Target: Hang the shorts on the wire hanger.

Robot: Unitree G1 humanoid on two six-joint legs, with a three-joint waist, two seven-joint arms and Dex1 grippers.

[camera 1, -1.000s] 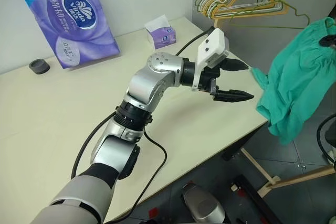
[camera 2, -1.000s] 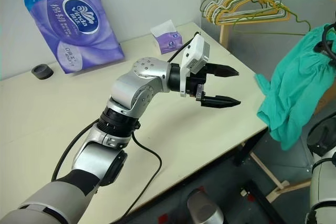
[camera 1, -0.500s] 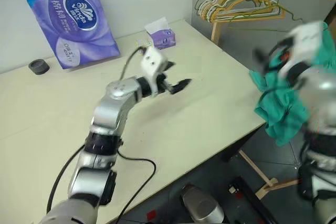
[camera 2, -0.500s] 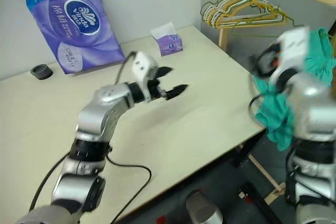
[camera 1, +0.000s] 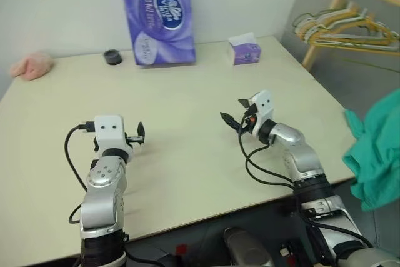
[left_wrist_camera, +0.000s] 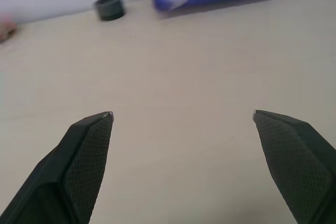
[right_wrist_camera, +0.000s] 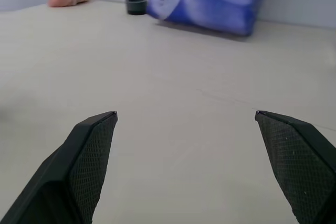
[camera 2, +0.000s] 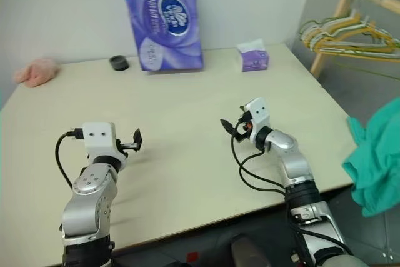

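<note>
The teal-green shorts point(camera 1: 377, 154) hang bunched past the table's right edge, cut off by the picture's right side. A thin olive wire point(camera 2: 365, 57) runs under the hanger bunch towards them; it looks like the wire hanger's bar, the rest out of view. My left gripper point(left_wrist_camera: 181, 116) hovers low over the table's left front, open and empty, also seen as the left gripper point(camera 1: 132, 136). My right gripper point(camera 1: 232, 114) is over the table's middle right, pointing left, well clear of the shorts. The right gripper point(right_wrist_camera: 186, 114) is open with nothing between its fingers.
A purple tissue pack point(camera 1: 159, 20) stands at the table's back, with a black ring point(camera 1: 112, 57) to its left and a small purple tissue box point(camera 1: 244, 50) to its right. A pink rag point(camera 1: 31, 65) lies far left. A bunch of hangers point(camera 1: 337, 26) hangs on the wooden rack point(camera 1: 322, 32).
The view has swung left. Both arms have come away from the shorts, leftward and down, to hover low over the table. Both grippers stayed open.
</note>
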